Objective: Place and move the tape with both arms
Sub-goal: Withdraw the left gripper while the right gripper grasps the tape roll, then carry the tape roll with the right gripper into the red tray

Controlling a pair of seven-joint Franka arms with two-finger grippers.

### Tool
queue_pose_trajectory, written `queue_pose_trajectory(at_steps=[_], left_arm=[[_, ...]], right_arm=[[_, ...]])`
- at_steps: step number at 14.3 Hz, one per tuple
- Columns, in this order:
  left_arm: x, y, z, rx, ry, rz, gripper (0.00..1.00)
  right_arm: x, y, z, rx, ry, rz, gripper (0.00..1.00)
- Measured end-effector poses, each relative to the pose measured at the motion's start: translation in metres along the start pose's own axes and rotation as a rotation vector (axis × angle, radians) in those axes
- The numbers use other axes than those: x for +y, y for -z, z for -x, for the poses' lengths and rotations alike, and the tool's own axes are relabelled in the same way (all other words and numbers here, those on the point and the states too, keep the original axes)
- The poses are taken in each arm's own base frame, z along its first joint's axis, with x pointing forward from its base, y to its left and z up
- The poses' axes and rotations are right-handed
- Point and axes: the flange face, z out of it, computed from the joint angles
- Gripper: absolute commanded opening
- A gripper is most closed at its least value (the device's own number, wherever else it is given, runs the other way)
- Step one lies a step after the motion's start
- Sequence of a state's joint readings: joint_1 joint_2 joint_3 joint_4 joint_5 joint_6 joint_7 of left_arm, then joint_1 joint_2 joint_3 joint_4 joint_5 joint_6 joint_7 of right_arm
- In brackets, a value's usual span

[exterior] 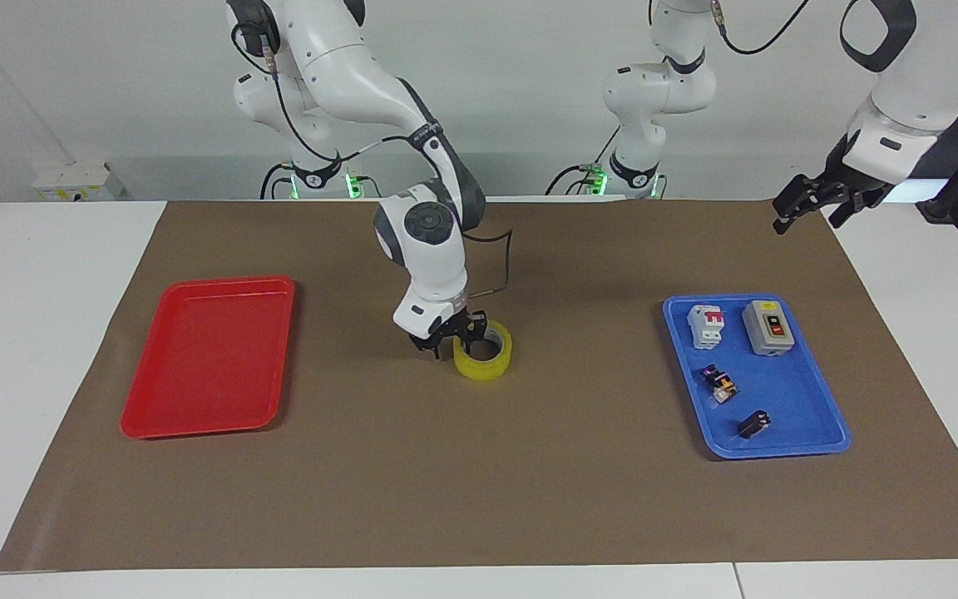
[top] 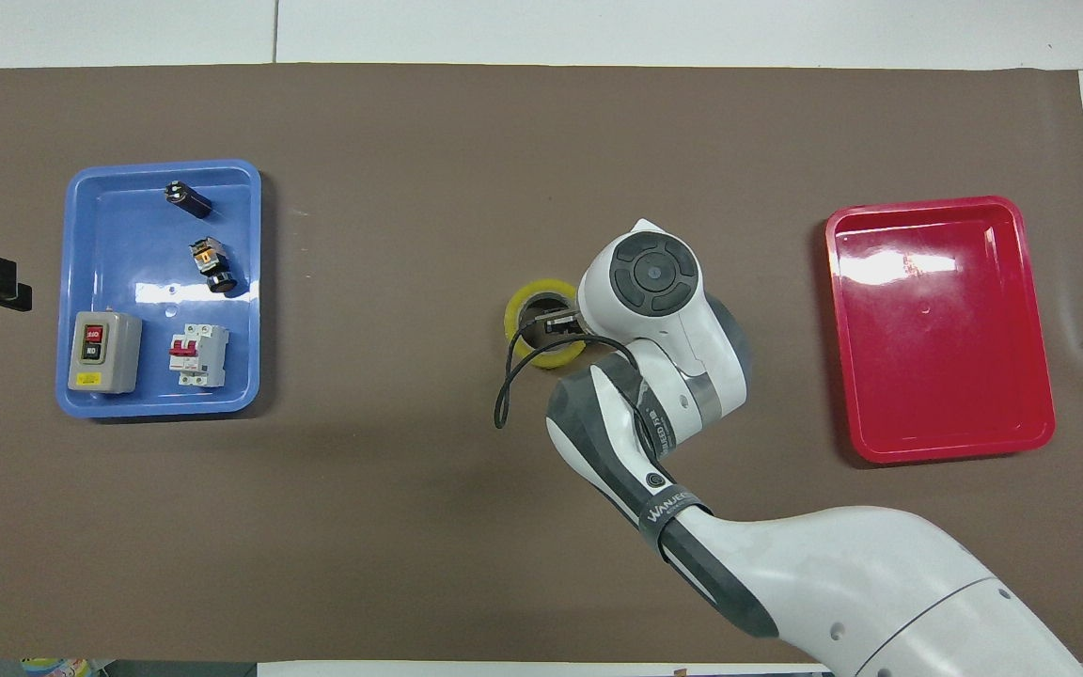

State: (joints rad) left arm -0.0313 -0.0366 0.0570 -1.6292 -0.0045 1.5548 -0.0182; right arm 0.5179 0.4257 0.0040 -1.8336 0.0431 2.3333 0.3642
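So the tape (exterior: 483,359) is sitting flat on the brown mat (exterior: 479,499), pretty much dead centre of the frame in both views, hole facing up. That makes sense as a handoff spot, since either arm can get to the middle of the counter (exterior: 30,333).

The right pincer (exterior: 450,339) is down at the roll, at the edge that points to the red tray (exterior: 204,358) on the left side of the facing view. It looks set to take the roll by its wall instead of spanning the whole thing, which seems the smart way in on a roll this wide. I honestly can't tell whether it has clamped on yet or is only sitting there.

The left pincer (exterior: 810,206) is up in the upper right corner of the facing view, spread open with nothing in it, over the mat's corner. That arm is just waiting, probably parked high so it stays out of the way.

The blue tray (exterior: 787,399) at the right of that view holds a breaker (exterior: 705,324), a grey switch box (exterior: 767,327) and two small parts, all untouched. The red tray has nothing in it, so my guess is that's where the roll goes.
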Motion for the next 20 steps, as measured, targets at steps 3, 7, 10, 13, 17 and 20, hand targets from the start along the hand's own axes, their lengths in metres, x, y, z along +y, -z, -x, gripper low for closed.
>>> queue_pose_trajectory(at_steps=[3, 7, 10, 13, 17, 20], left_arm=[[0.000, 0.000, 0.000, 0.001, -0.001, 0.000, 1.00], [0.002, 0.001, 0.001, 0.000, -0.004, 0.000, 1.00], [0.002, 0.001, 0.001, 0.001, -0.005, 0.000, 1.00], [0.003, 0.001, 0.001, 0.001, -0.007, 0.000, 1.00], [0.007, 0.001, 0.001, 0.001, -0.013, 0.007, 1.00], [0.008, 0.002, 0.001, 0.002, -0.015, 0.010, 1.00]], right_arm=[[0.000, 0.002, 0.000, 0.002, -0.001, -0.001, 0.00], [0.009, 0.042, -0.018, -0.059, 0.013, 0.076, 0.00], [0.075, 0.108, -0.048, -0.073, 0.015, 0.116, 0.00], [0.193, 0.153, -0.055, -0.098, 0.060, 0.114, 0.00], [0.312, 0.153, -0.042, -0.157, 0.075, 0.099, 0.00], [0.399, 0.136, -0.018, -0.177, 0.058, 0.081, 0.00]])
